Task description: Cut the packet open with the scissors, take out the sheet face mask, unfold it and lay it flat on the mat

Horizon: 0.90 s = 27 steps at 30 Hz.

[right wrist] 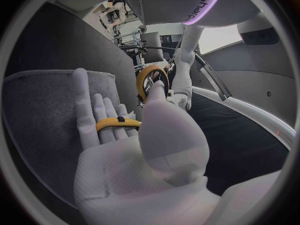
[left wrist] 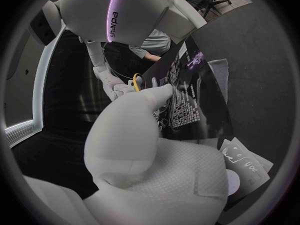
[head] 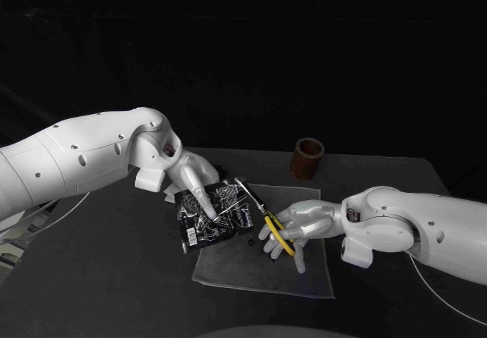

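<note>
Left hand (head: 193, 177) grips a black mask packet (head: 210, 224) over the grey mat (head: 266, 278). Right hand (head: 305, 220) grasps yellow-handled scissors (head: 270, 225), blades at the packet's edge. It is probably best to keep the packet taut and snip narrowly.

The packet (head: 211, 218) is glossy black, covered in fine white print. The scissors (head: 272, 229) have bright yellow handles and silvery blades. The mat (head: 264, 274) is plain grey, the table (head: 101, 282) black. The cylinder (head: 307, 158) is reddish brown. Both arms are white; the left hand (head: 193, 179) and right hand (head: 300, 222) are pale silver.
</note>
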Motion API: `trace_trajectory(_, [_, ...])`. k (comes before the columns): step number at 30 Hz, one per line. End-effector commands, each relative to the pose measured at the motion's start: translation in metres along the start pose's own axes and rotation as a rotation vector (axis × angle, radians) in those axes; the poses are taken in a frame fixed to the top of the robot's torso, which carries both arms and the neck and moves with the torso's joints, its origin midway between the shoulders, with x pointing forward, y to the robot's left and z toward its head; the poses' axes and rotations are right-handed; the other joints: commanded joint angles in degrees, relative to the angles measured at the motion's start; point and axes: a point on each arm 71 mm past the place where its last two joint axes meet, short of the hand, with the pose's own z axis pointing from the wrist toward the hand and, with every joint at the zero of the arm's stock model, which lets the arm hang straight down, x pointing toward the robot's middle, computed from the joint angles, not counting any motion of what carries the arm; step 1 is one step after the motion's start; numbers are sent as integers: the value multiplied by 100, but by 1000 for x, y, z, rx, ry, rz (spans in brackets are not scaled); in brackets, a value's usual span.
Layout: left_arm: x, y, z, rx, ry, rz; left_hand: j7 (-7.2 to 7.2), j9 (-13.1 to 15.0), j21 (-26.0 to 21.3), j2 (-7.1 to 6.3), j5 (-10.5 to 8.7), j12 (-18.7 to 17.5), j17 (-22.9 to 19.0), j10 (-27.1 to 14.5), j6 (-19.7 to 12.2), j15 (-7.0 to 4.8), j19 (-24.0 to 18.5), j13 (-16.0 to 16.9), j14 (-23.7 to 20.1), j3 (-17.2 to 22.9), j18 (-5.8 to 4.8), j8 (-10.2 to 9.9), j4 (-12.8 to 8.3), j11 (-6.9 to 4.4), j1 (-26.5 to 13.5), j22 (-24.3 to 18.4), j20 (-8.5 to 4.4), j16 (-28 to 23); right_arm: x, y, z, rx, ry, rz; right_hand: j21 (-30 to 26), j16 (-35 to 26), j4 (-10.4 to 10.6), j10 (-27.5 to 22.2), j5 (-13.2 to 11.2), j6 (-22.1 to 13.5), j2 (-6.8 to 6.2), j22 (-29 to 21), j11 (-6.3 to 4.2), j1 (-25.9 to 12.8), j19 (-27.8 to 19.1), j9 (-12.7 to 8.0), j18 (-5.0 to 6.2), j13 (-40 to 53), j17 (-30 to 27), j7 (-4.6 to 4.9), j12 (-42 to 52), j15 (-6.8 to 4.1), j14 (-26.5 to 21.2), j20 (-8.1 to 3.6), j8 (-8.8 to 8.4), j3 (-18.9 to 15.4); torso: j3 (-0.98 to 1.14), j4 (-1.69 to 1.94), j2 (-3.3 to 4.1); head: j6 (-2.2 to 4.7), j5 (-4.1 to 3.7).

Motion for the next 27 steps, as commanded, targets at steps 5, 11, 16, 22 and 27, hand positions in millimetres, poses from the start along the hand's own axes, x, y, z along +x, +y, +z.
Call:
trace_trajectory(5, [13,-2,0,4,181,101,18,1024,38,51,23,20,9,29,41,-39,-4,7,-15,10,102,22,-40,-33,0,6,-47,-7,3,6,5,-40,19,7,5,71,15,40,-21,44,29,-9,9,33,-6,15,41,10,-16,866,92,-3,-3,21,106,47,5,0,2,7,5])
trace_trajectory(11, [13,-2,0,3,181,101,18,1024,38,51,23,20,9,29,41,-39,-4,7,-15,10,102,22,-40,-33,0,6,-47,-7,4,9,9,-50,27,6,20,134,19,119,-22,119,91,-12,-6,72,16,19,44,14,-25,862,183,-19,47,11,205,4,2,-6,1,5,1])
trace_trajectory(16, [14,-2,1,3,182,103,18,1024,38,51,23,20,9,29,41,-39,-4,7,-15,10,102,22,-40,-33,0,6,-47,-7,2,11,11,-65,10,12,44,263,18,285,-24,273,193,-15,-36,107,58,7,48,13,-33,854,313,-58,208,-17,346,-96,2,-4,0,0,2])
trace_trajectory(22, [14,-2,1,1,184,104,18,1024,38,51,23,20,9,29,41,-39,-4,7,-15,10,102,22,-40,-33,0,6,-47,-7,-2,13,11,-88,-23,22,61,409,-30,508,-24,470,342,-26,-78,168,111,-49,51,-5,-58,837,425,-110,427,-65,482,-242,4,-3,1,11,0])
trace_trajectory(27, [14,-3,1,1,185,104,18,1024,38,51,23,20,9,29,41,-39,-4,7,-15,10,102,22,-40,-33,0,6,-47,-7,-4,14,11,-94,-36,24,67,440,-51,563,-24,518,393,-29,-87,186,135,-79,51,-14,-75,834,443,-122,478,-77,506,-296,4,-7,1,20,-9])
